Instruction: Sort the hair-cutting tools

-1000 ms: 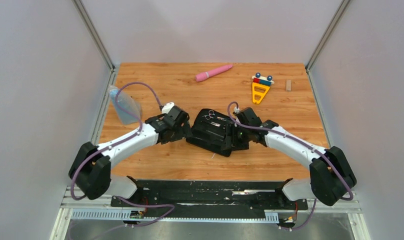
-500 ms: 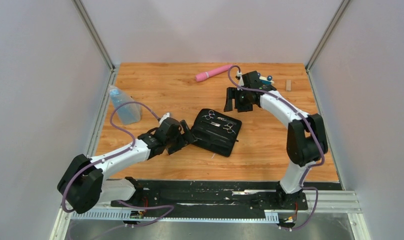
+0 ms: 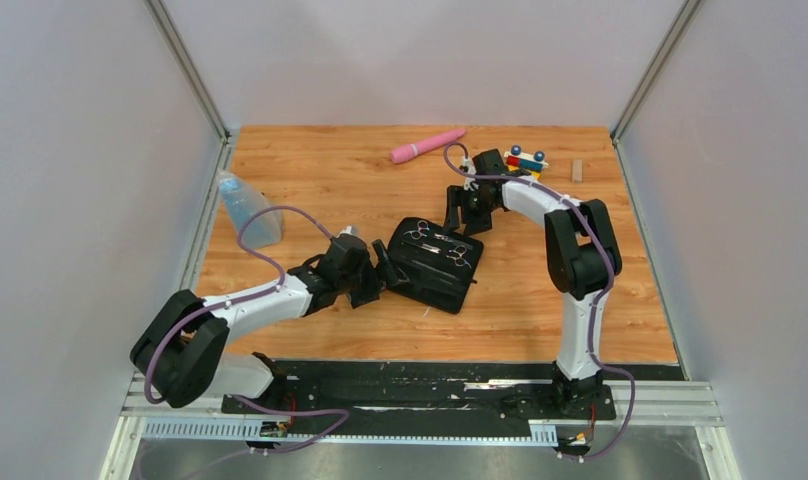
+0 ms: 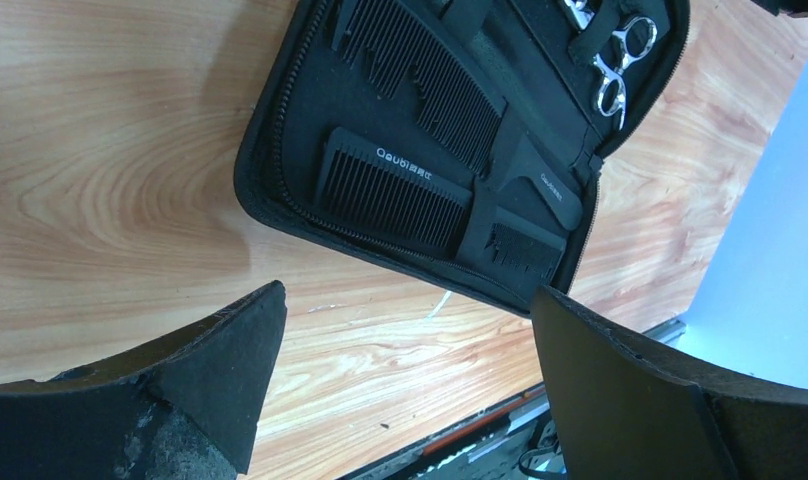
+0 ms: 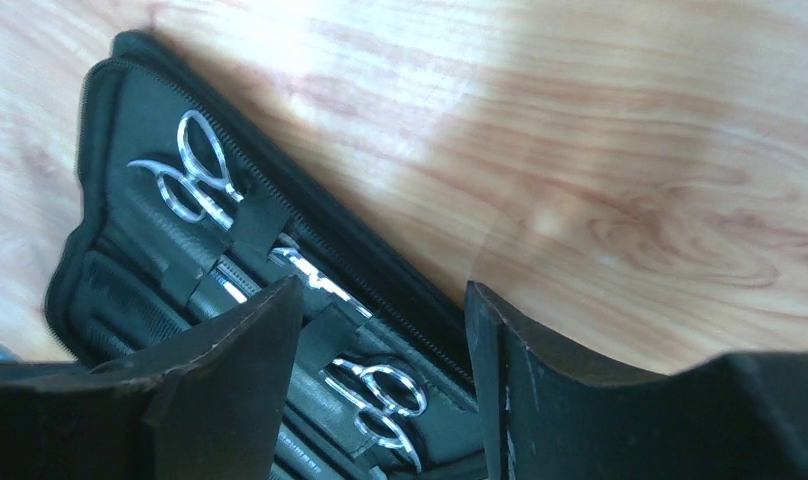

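Left claw (image 4: 405, 310) and right claw (image 5: 380, 295) are both spread, nothing pinched, one either side of the open case (image 4: 280, 170). Scissors (image 4: 610, 80) and combs (image 4: 395, 190) are strapped flat inside, midway between bench (image 3: 310, 190) side edges, so nothing slides; sorting is judged done.

scissors (image 5: 193, 182): polished shiny metal. combs (image 4: 400, 188): matt black plastic, smooth. case (image 4: 280, 130): matt black cloth, zip edge. table (image 4: 100, 150): wood grain, smooth, slight sheen.
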`<state>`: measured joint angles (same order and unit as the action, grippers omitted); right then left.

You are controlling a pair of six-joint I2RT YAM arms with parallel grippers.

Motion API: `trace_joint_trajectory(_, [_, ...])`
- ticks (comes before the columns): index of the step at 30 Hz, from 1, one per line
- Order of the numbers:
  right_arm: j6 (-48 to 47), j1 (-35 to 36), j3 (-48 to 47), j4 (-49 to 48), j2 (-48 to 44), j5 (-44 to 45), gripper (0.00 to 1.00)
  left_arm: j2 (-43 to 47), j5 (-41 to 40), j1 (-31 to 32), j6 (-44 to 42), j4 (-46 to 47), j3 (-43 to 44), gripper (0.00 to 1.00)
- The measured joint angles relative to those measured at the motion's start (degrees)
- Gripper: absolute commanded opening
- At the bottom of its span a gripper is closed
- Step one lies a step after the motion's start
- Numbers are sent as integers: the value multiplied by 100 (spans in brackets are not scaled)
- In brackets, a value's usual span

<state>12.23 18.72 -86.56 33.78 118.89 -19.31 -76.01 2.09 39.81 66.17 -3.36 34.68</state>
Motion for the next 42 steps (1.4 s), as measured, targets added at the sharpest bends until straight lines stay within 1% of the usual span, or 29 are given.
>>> trace_joint_trajectory(3, [149, -4, 378, -155, -197, -162, 60, -79, 105, 7, -2, 61, -24, 100])
trace_joint_trajectory(6, [382, 68, 1091, -234, -669, -308, 60, -188, 223, 9, -7, 111, -26, 100])
trace_joint_trajectory(12, [927, 553, 2415, -306, -1757, -490, 59, -166, 221, 7, -20, 136, -219, 100])
trace_joint_trajectory(16, [1191, 741, 2927, -452, -2448, -396, 57, 103, 39, 2, -66, -13, -280, 100])
trace_joint_trajectory(19, [1292, 730, 3038, -562, -2793, -136, 55, 424, -184, -26, -153, -184, -280, 100])
trace_joint_trajectory(24, [1300, 697, 2964, -817, -2736, 101, 54, 719, -356, -267, -374, -323, -278, 100])
trace_joint_trajectory(29, [1274, 695, 2798, -1034, -2337, 227, 49, 651, -380, -459, -533, -374, -273, 100])
trace_joint_trajectory(34, [1259, 680, 2765, -1215, -1978, 118, 48, 468, -321, -509, -697, -455, -240, 100])
trace_joint_trajectory(38, [1261, 680, 2769, -1351, -1897, -85, 48, 466, -92, -511, -855, -435, -90, 100])
trace_joint_trajectory(42, [1279, 680, 2817, -1545, -1895, -269, 48, 442, 302, -511, -920, -151, 212, 99])
